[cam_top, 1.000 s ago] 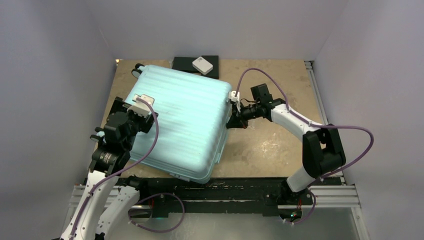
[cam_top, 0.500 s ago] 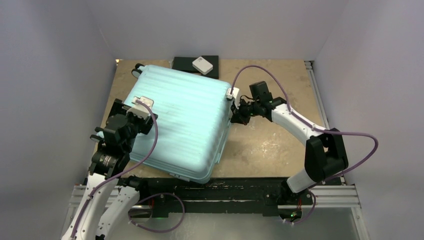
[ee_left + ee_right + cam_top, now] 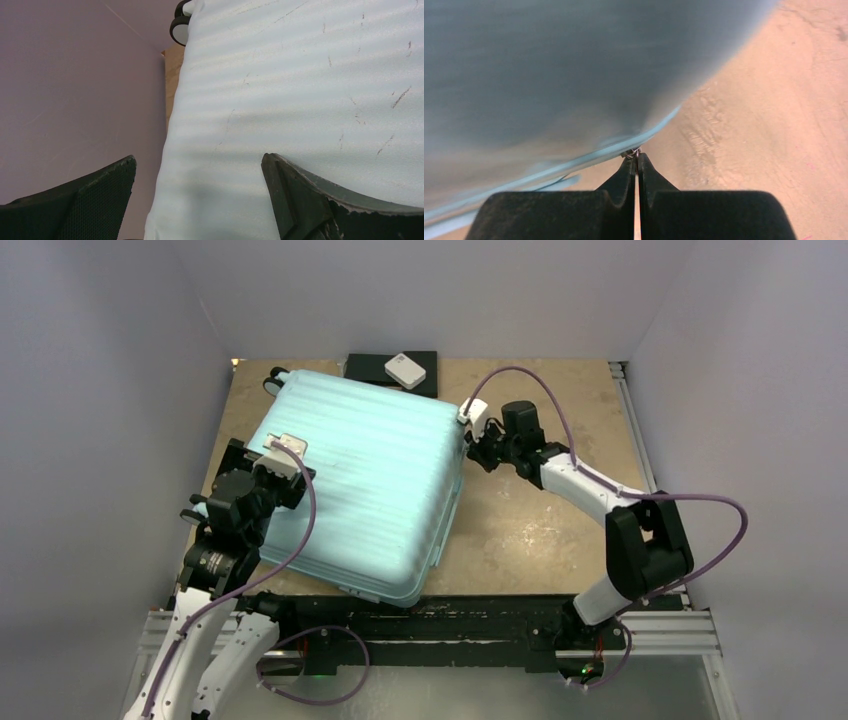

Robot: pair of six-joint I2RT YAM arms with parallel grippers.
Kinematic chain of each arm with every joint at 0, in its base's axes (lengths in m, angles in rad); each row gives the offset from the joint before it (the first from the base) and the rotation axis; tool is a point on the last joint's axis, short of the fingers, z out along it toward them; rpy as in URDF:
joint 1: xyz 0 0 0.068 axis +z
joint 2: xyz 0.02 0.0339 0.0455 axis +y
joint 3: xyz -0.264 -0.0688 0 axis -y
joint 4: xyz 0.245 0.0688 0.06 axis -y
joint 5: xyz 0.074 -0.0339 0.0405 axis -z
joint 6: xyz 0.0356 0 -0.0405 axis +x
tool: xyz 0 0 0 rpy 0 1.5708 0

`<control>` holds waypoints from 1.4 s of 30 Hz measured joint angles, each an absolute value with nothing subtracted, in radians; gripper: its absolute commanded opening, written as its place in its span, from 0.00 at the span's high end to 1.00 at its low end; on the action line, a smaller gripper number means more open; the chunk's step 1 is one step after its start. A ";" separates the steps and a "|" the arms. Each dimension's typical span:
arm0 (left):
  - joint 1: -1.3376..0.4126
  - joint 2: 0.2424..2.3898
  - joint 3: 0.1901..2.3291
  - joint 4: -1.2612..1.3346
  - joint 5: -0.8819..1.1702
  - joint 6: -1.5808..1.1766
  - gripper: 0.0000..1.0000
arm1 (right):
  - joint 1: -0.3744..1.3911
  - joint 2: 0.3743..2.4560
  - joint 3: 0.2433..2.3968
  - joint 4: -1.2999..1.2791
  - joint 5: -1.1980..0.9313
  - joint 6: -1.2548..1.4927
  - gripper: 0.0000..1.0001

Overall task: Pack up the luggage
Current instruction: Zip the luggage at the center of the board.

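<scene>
Luggage from above: closed, flat on table, skewed, left of centre, wheels toward left wall. Left gripper over left edge; right gripper at far right corner. Left wrist: fingers spread wide, released, grasping nothing, straddling shell edge. Right wrist: fingers clenched on small metal zip pull beside blurred shell, above bare table.
</scene>
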State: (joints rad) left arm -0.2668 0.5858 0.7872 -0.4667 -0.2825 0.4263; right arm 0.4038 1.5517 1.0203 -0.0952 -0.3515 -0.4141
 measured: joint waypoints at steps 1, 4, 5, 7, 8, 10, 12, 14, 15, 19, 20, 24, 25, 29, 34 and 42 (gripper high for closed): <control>-0.267 0.586 0.787 -0.467 -0.282 0.426 0.01 | 0.398 1.561 1.020 -0.074 -0.344 -0.403 1.00; -0.267 0.582 0.786 -0.465 -0.283 0.426 0.01 | 0.384 1.586 1.021 -0.018 -0.334 -0.379 1.00; -0.267 0.580 0.783 -0.464 -0.283 0.427 0.01 | 0.379 1.597 1.022 -0.001 -0.336 -0.373 1.00; -0.267 0.577 0.779 -0.460 -0.282 0.427 0.01 | 0.372 1.615 1.029 0.017 -0.353 -0.368 1.00; -0.267 0.574 0.776 -0.459 -0.283 0.427 0.01 | 0.367 1.624 1.033 0.019 -0.368 -0.369 1.00; -0.267 0.573 0.772 -0.453 -0.282 0.426 0.01 | 0.358 1.643 1.050 0.024 -0.400 -0.386 1.00; -0.267 0.573 0.770 -0.451 -0.282 0.426 0.01 | 0.347 1.674 1.074 0.033 -0.437 -0.426 1.00; -0.267 0.573 0.770 -0.448 -0.281 0.426 0.01 | 0.336 1.705 1.095 0.051 -0.480 -0.475 1.00; -0.267 0.573 0.769 -0.447 -0.281 0.426 0.01 | 0.330 1.716 1.102 0.058 -0.502 -0.496 1.00; -0.267 0.577 0.782 -0.455 -0.288 0.427 0.01 | 0.306 1.757 1.128 0.070 -0.608 -0.574 1.00; -0.267 0.583 0.800 -0.476 -0.292 0.430 0.01 | 0.301 1.764 1.135 0.067 -0.630 -0.587 1.00; -0.267 0.644 0.970 -0.694 -0.291 0.450 0.07 | 0.291 1.781 1.146 0.071 -0.685 -0.612 1.00; -0.267 0.667 1.034 -0.769 -0.284 0.461 0.09 | 0.289 1.782 1.146 0.072 -0.691 -0.614 1.00; -0.267 0.707 1.258 -1.017 -0.236 0.510 0.12 | 0.285 1.792 1.152 0.075 -0.711 -0.614 1.00; -0.267 0.622 1.306 -1.231 -0.299 0.567 0.11 | 0.281 1.810 1.171 0.073 -0.729 -0.614 1.00; -0.267 0.527 1.034 -1.406 -0.633 0.618 0.05 | 0.280 1.819 1.180 0.075 -0.736 -0.614 1.00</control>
State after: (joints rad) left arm -0.2668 0.5274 1.0336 -1.4063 -0.6334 0.6182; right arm 0.2802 1.8194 1.1805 0.0750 -0.7357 -0.6136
